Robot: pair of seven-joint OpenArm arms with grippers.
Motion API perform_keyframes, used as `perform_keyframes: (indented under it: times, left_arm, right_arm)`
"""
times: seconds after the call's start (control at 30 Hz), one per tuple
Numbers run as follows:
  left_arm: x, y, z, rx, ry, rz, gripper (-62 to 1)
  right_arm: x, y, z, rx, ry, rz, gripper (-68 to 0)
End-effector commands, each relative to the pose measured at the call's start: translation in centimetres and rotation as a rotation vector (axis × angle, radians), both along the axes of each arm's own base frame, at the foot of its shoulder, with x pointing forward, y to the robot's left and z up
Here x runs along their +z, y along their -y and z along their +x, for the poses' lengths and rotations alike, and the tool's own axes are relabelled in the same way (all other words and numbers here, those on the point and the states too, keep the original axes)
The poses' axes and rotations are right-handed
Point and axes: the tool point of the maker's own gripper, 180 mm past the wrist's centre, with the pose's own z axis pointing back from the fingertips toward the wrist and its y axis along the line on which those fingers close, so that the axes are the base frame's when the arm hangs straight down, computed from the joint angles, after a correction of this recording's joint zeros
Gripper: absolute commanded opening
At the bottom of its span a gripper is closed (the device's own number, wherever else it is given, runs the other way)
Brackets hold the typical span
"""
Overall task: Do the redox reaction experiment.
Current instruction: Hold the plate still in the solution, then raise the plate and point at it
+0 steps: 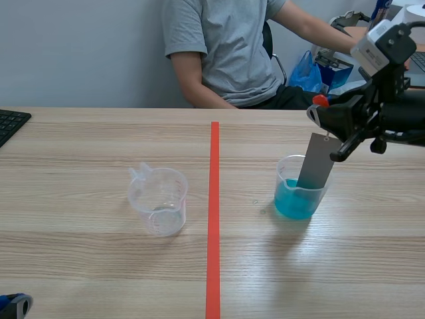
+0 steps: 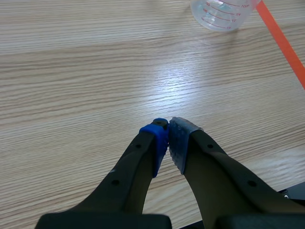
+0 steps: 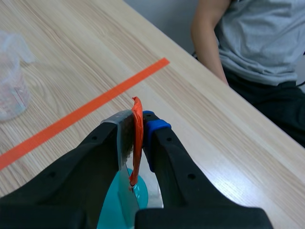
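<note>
Broadly, the wooden desk [image 1: 80, 266] runs past the sides and bottom of the scene view, so its full extent is not visible. The person [image 1: 219, 46] seated across it is cut off at the shoulders, and one arm reaches away behind the robot. The right arm [image 1: 398, 119] comes in raised from the side and covers part of the clutter behind it. Only a corner of a black keyboard [image 1: 10, 123] shows at the far side.

The right fingers [image 3: 147, 129] are pinched together on an orange-red loop [image 3: 137, 138] and are held above the cup of blue liquid [image 1: 300, 193]. A grey metal strip [image 1: 315, 163] hangs from that loop. It tilts and its lower end sits in the cup, though how deep it goes is hard to make out. In the right wrist view the fingers themselves hide most of the cup and strip.

The empty clear measuring cup [image 1: 159, 203] stands across the tape line from the blue cup and well apart from it. In the left wrist view only its base shows [image 2: 221, 12].

The left fingers [image 2: 162, 136] are pressed together with nothing between them. They sit low over bare desk, well short of the empty cup, and show in the scene view only as a sliver at the corner [image 1: 13, 307].
</note>
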Motion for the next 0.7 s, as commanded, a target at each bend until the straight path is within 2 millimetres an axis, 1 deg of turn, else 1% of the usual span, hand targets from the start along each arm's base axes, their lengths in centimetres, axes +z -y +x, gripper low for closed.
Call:
perform_keyframes:
  times: [0.0,0.27,0.5,0.67]
  left_arm:
    - [0.4,0.0,0.1,0.005,0.014,-0.008,-56.2]
    - [0.4,0.0,0.1,0.005,0.014,-0.008,-56.2]
    - [0.4,0.0,0.1,0.005,0.014,-0.008,-56.2]
    - [0.4,0.0,0.1,0.005,0.015,-0.008,-56.2]
  right_arm:
    - [2.9,0.6,0.7,-0.014,0.064,0.025,-66.2]
    - [6.7,0.7,0.6,-0.029,0.094,0.024,-66.2]
    - [10.4,0.6,0.0,-0.032,0.150,0.029,-66.2]
    - [12.5,0.6,-0.4,-0.032,0.197,0.031,-66.2]
